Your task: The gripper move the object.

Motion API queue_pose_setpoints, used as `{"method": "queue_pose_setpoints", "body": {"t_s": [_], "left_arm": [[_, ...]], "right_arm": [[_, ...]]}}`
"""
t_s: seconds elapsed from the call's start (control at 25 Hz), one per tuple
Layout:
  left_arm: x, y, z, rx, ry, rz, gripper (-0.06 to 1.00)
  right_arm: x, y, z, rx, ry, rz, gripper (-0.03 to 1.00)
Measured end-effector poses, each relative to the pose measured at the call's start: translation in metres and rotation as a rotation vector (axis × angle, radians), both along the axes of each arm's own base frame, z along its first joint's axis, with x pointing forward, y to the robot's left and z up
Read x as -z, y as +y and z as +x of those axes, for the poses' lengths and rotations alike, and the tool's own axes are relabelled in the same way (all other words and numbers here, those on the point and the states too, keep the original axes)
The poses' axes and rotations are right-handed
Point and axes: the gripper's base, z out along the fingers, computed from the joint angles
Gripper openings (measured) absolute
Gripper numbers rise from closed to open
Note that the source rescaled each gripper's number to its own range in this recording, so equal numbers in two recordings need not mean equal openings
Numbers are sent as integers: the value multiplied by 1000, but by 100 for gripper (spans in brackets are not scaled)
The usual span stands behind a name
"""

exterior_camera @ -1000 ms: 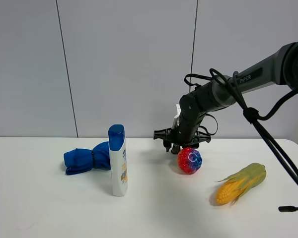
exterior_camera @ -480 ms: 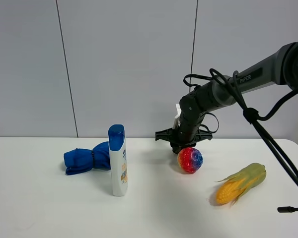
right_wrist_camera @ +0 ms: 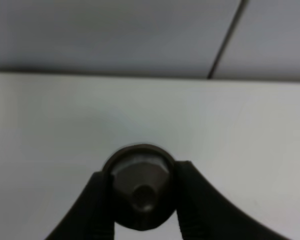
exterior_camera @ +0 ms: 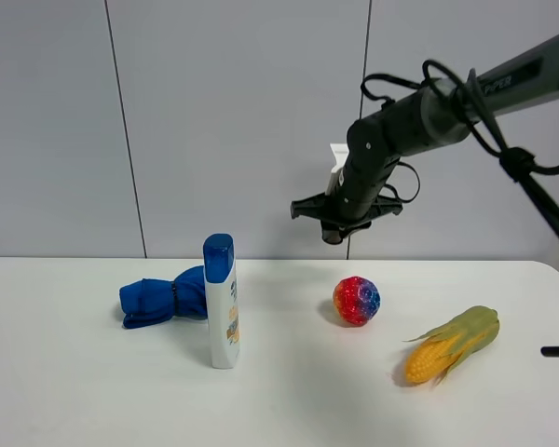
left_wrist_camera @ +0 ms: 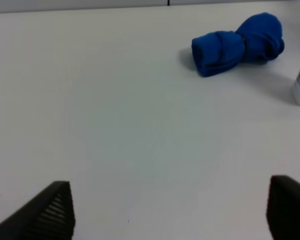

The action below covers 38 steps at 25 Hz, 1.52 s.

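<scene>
Grey-brown tapered cup (right_wrist_camera: 139, 192) pinched between black right claw gripper (exterior_camera: 333, 232) fingers, aloft. Smooth rounded sides may slip under that pinch. A drop would likely land near speckled red-blue ball (exterior_camera: 356, 300) at 5 o'clock.

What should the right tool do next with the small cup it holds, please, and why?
Probably carry the cup sideways over bare table, then lower it. The right tool is shut on the cup well above the table, and the ball sits close beneath it, so a straight descent might hit the ball.
</scene>
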Motion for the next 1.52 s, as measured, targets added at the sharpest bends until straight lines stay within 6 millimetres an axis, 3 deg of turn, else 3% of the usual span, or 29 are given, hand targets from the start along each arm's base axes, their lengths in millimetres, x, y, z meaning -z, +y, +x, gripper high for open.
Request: {"method": "queue_pose_setpoints", "body": {"t_s": [0.2, 0.36, 0.48, 0.56, 0.8, 0.96, 1.16, 1.4, 1.52], "left_arm": [[0, 0, 0, 0, 0, 0, 100], [0, 0, 0, 0, 0, 0, 100], [0, 0, 0, 0, 0, 0, 100], [0, 0, 0, 0, 0, 0, 100], [0, 0, 0, 0, 0, 0, 100], [0, 0, 0, 0, 0, 0, 100], [0, 0, 0, 0, 0, 0, 100], [0, 0, 0, 0, 0, 0, 100], [0, 0, 0, 0, 0, 0, 100]], "right_arm": [[-75, 19, -31, -165, -51, 24, 0], [-137, 58, -78, -429, -156, 42, 0], [-166, 87, -116, -639, -221, 37, 0], [-169, 110, -140, -769, -224, 20, 0], [-145, 164, -187, -1065, -192, -87, 0], [-111, 192, -206, -1192, -116, -141, 0], [-49, 216, -211, -1277, 4, -209, 0], [2, 225, -209, -1317, 87, -273, 0], [16, 227, -208, -1330, 100, -290, 0]]}}
